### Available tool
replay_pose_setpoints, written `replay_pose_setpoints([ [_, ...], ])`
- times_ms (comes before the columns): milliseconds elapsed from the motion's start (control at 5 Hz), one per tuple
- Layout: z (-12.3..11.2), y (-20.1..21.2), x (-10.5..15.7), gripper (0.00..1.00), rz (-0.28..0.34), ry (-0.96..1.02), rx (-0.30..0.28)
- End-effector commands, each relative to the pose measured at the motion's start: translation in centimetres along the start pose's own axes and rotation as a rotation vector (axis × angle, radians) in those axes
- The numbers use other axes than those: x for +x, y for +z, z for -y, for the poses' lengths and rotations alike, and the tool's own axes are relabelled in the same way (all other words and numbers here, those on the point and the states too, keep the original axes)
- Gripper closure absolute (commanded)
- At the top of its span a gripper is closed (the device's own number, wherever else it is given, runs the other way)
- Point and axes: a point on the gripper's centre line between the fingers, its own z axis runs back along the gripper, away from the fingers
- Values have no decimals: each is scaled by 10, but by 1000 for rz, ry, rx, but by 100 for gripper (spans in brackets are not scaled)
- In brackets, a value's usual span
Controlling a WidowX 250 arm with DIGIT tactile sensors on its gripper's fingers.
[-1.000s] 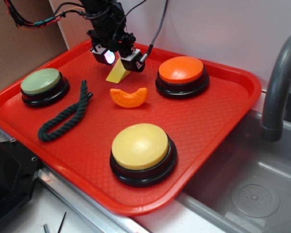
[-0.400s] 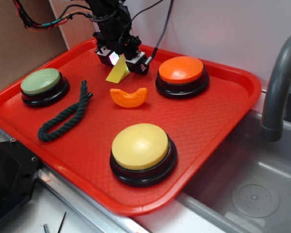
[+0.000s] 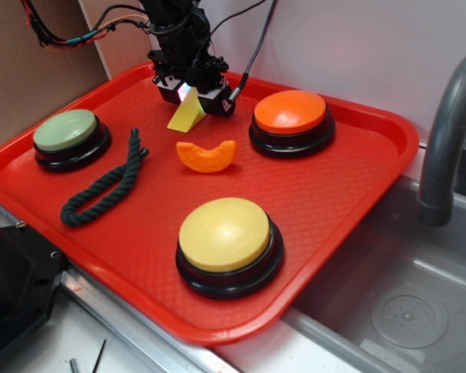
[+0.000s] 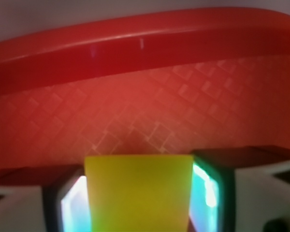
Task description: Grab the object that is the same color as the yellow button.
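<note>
- Red tray (image 3: pixel 349 194) with a diamond-textured floor, resting at a sink's edge, with a white wall behind and brown board to the left.
- Small yellow wedge (image 3: pixel 186 114) at the tray's far side, upright on its base, narrow top tucked up into the hand (image 3: pixel 192 95).
- Seen from the wrist as a flat yellow face (image 4: pixel 138 192) filling the gap between two glowing pads (image 4: pixel 205 193), one on each side, both right against it.
- Hand pinching the wedge from both sides, lowered over it near the far rim, black body and cables rising above.
- Orange crescent piece (image 3: pixel 207 155) just in front of the wedge, apart from it, horns pointing up toward it.
- Orange-topped button (image 3: pixel 290 120) to the right of the hand, near but not touching.
- Dark green rope loop (image 3: pixel 105 189) lying left of the crescent, running diagonally.
- Pale green button (image 3: pixel 70 137) further left, near the tray's left rim.
- Yellow button (image 3: pixel 227 242) on a black base at the tray's near side, well apart from the wedge, same colour family.
- Grey faucet (image 3: pixel 449 132) and steel sink basin (image 3: pixel 404 311) to the right of the tray.
</note>
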Motion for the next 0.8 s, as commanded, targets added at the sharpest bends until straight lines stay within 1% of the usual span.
replay_pose_setpoints([
  [0, 0, 34, 10, 100, 9, -40, -9],
  [200, 0, 78, -1, 100, -6, -85, -17],
  [400, 4, 118, -16, 100, -37, -88, 7],
  [600, 9, 162, -33, 100, -109, -55, 5],
])
